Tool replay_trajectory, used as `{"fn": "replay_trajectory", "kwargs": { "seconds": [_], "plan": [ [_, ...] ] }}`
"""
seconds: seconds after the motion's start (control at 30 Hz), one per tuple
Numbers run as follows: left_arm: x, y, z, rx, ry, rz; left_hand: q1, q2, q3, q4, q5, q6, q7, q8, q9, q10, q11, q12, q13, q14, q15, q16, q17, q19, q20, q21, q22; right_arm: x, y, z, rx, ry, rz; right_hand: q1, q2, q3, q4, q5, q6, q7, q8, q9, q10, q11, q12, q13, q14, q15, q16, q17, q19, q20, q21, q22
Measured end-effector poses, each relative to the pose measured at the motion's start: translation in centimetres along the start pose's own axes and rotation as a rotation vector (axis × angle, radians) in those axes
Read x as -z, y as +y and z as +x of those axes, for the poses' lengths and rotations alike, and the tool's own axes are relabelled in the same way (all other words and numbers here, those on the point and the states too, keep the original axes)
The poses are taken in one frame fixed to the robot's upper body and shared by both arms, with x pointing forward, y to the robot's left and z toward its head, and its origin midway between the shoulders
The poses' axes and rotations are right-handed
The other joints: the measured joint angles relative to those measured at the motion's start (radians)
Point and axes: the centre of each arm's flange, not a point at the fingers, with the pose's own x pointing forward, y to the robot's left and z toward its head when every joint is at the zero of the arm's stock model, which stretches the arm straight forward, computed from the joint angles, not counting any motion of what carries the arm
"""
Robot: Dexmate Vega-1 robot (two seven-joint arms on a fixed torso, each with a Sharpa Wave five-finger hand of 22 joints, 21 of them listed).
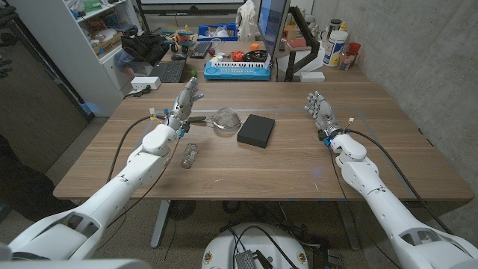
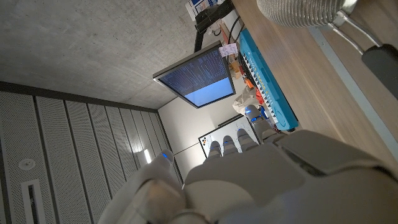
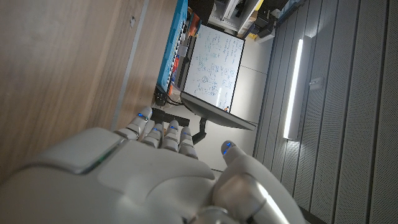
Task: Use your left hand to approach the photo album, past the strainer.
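Observation:
The photo album (image 1: pixel 256 130) is a flat black book lying near the middle of the table. Just to its left a metal mesh strainer (image 1: pixel 226 118) sits dome up, its dark handle (image 1: pixel 197 119) pointing toward my left arm. My left hand (image 1: pixel 187 97) stands raised left of the strainer's handle with its fingers stretched out and holding nothing. In the left wrist view the strainer's mesh (image 2: pixel 298 9) and handle (image 2: pixel 380 61) lie on the palm side of my left hand (image 2: pixel 261 180). My right hand (image 1: pixel 320 108) stands open at the table's right side, well apart from the album.
A small glass jar (image 1: pixel 190 155) lies on its side beside my left forearm. Behind the table's far edge are a blue toy keyboard (image 1: pixel 237 69), a monitor (image 1: pixel 272 30) and a black keyboard (image 1: pixel 168 71). Bare wood (image 1: pixel 284 168) stretches in front of the album.

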Motion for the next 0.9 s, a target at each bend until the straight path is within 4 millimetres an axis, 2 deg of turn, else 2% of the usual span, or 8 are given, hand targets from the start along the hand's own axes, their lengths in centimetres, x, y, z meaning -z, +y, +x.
{"fn": "replay_trajectory", "kwargs": {
  "seconds": [0.9],
  "plan": [
    [-2.4, 0.5, 1.7, 0.044, -0.058, 0.113, 0.0, 0.0, 0.0, 0.0, 0.004, 0.0, 0.0, 0.0, 0.0, 0.0, 0.0, 0.0, 0.0, 0.0, 0.0, 0.0, 0.0, 0.0, 0.0, -0.008, 0.0, 0.0, 0.7, 0.3, -0.005, -0.005, -0.004, 0.0, 0.0, 0.0, 0.0, 0.0, 0.009, -0.002, 0.0, 0.0, 0.005, -0.005, 0.0, 0.0, 0.0, 0.0, 0.0, 0.0, 0.0, 0.0, -0.004, 0.0]
  ]
}}
